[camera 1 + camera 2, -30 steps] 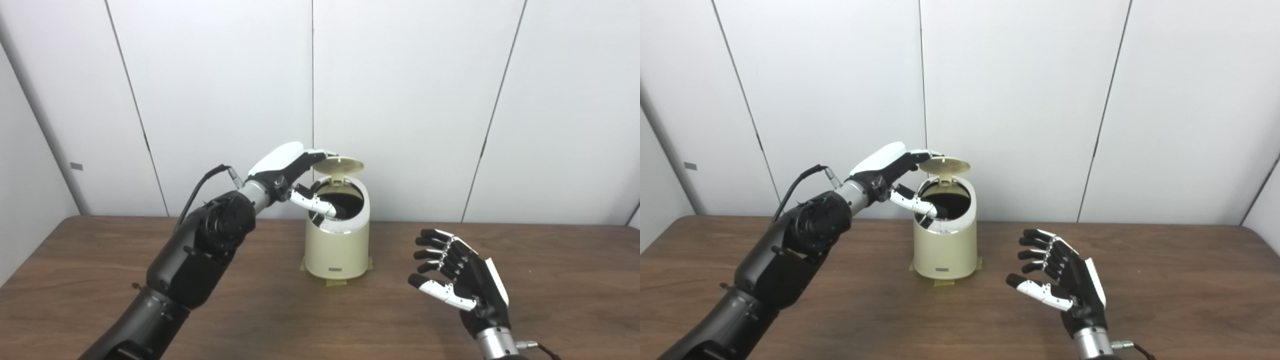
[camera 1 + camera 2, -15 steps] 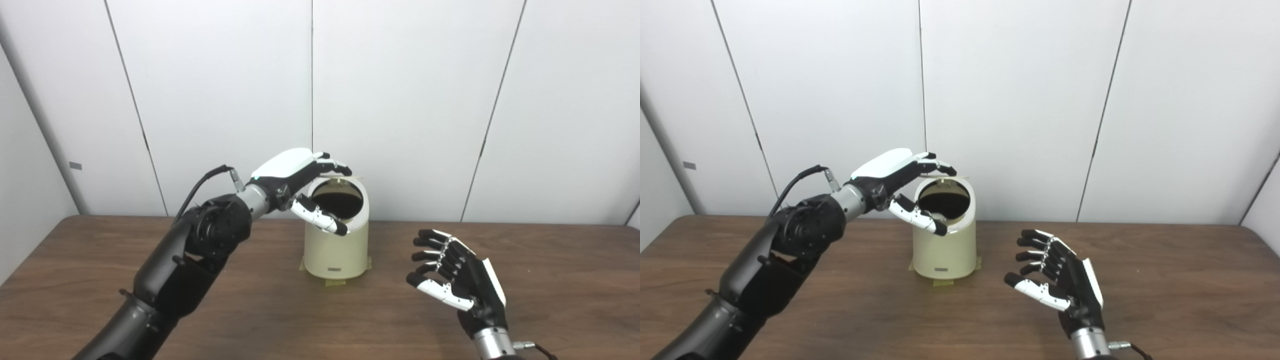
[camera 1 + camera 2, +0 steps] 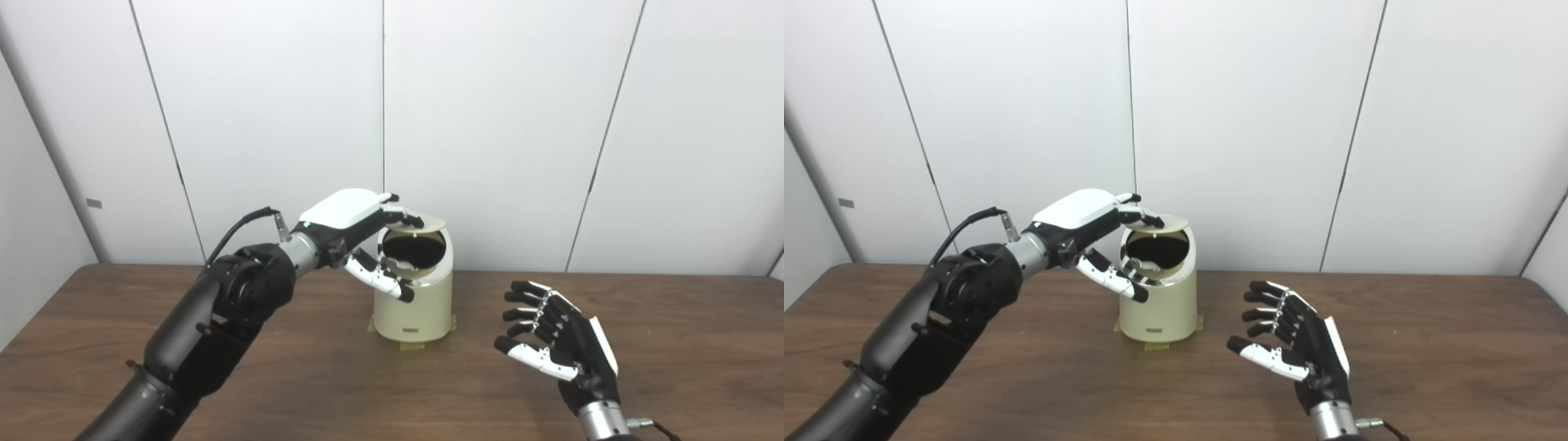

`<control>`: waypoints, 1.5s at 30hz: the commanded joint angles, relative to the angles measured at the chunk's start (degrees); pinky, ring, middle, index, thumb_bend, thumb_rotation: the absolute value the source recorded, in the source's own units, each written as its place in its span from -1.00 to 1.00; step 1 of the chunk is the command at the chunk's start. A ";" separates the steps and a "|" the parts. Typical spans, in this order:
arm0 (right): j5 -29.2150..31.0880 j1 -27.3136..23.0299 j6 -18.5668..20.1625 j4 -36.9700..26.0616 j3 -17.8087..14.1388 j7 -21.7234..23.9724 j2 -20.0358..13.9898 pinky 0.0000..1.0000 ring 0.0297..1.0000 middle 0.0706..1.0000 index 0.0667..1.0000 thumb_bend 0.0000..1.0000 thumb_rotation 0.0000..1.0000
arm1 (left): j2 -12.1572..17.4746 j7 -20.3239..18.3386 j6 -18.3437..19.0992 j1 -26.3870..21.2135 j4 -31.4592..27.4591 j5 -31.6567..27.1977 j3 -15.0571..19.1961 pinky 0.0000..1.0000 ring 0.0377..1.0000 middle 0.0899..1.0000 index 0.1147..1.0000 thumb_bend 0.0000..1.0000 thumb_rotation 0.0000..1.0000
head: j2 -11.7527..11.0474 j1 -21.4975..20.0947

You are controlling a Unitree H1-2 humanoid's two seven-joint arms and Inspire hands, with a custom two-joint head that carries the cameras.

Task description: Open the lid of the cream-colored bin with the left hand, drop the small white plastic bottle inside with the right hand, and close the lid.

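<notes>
- While the lid hangs partly raised over the bin, we judge the step in hand to be closing it; our left hand rests its fingers on the lid's top, thumb spread low at the bin's 9 o'clock side, gripping nothing.
- To close well, we should press down evenly near the free edge and keep the thumb out of the mouth.
- Our right hand waits at the bin's 4 o'clock, fingers partly curled, empty.
- Inside the bin we see a dark hollow; something pale shows near the rim, but we cannot tell whether it is the bottle.
- No bottle lies on the table.
</notes>
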 commanded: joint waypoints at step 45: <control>0.74 -1.97 2.67 -5.58 0.35 -0.42 0.90 -0.10 0.15 0.29 0.32 0.63 -0.65 | -2.44 3.94 -3.90 5.07 -0.23 23.75 -9.07 1.00 1.00 0.79 0.72 0.97 -0.17 | 2.39 -1.24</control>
